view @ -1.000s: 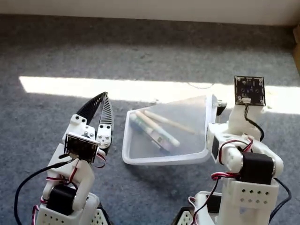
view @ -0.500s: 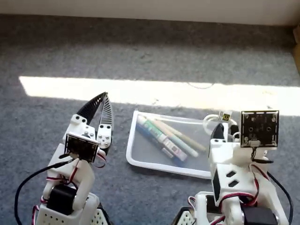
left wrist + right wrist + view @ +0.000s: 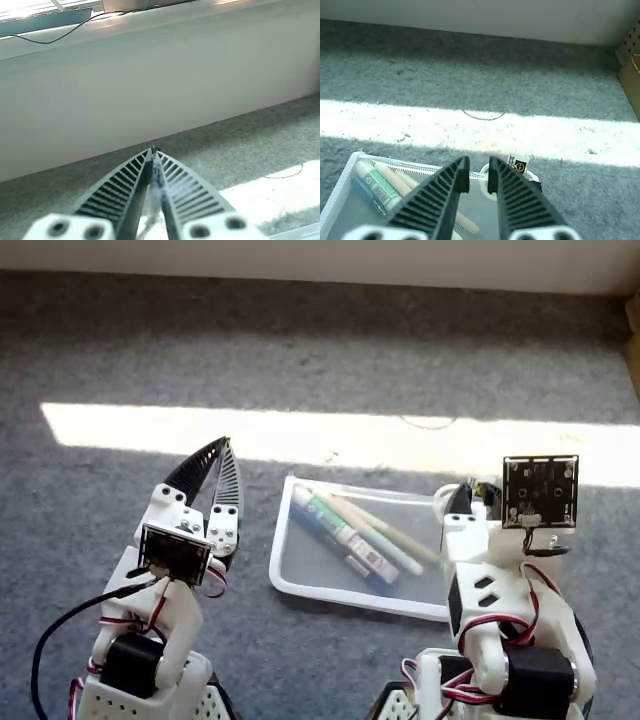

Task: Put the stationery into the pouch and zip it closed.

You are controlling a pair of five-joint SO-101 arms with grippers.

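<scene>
A clear pouch (image 3: pixel 325 575) with a white edge lies flat on the grey carpet between the two arms. Several pens and markers (image 3: pixel 350 530) lie inside it. Its zipper ring (image 3: pixel 443 502) and small tag (image 3: pixel 484 488) are at the end nearest my right arm. My right gripper (image 3: pixel 460 502) hovers over that end, fingers a narrow gap apart and holding nothing. In the right wrist view the gripper (image 3: pixel 479 174) frames the ring (image 3: pixel 483 184), with the tag (image 3: pixel 519 163) and pouch (image 3: pixel 345 205) beside it. My left gripper (image 3: pixel 222 452) (image 3: pixel 153 149) is shut, off the pouch's other end.
A bright strip of sunlight (image 3: pixel 150 425) crosses the carpet behind the pouch, with a thin wire (image 3: pixel 425 423) lying in it. A pale wall (image 3: pixel 150 80) bounds the far side. A brown box edge (image 3: pixel 634 340) shows at the far right.
One second ago the right gripper held the pouch's end tilted up. The pouch has since dropped flat on the carpet, and the right arm has let go and drawn back slightly.
</scene>
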